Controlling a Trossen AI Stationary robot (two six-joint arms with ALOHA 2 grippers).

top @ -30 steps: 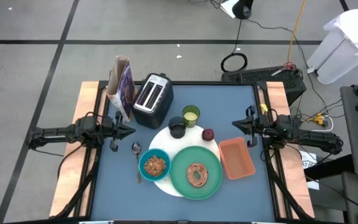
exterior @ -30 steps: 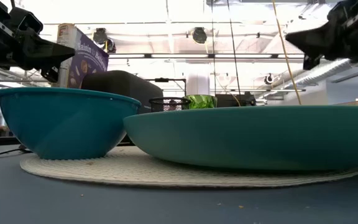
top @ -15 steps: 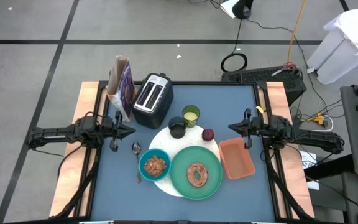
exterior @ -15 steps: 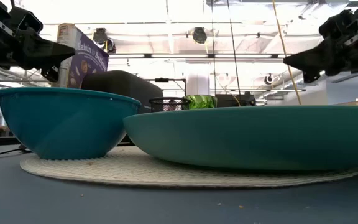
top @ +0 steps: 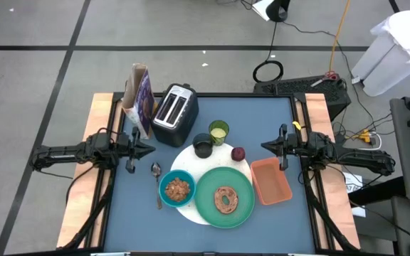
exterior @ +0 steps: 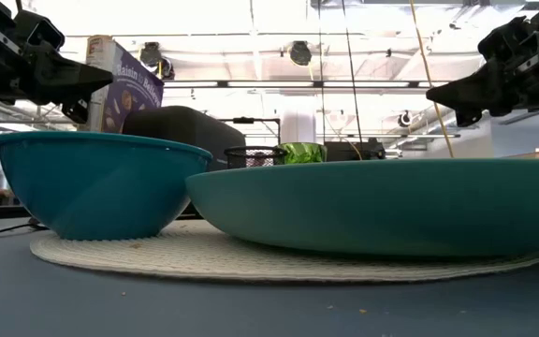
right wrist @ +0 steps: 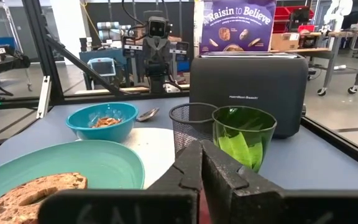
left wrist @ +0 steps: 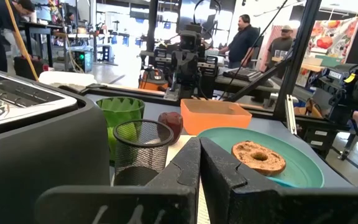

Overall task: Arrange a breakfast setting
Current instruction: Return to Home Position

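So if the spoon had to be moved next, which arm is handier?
Probably left: the left gripper hangs right by the spoon, while the right gripper waits across the table, beyond the green plate.

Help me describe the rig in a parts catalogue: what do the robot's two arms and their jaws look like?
The left arm and the right arm are alike: slim, matte black, built of jointed segments, with thin black cables looping along them. The right one carries a small yellow tag near its wrist. Each arm's jaws are two dark, rough-surfaced wedges tapering to a point.
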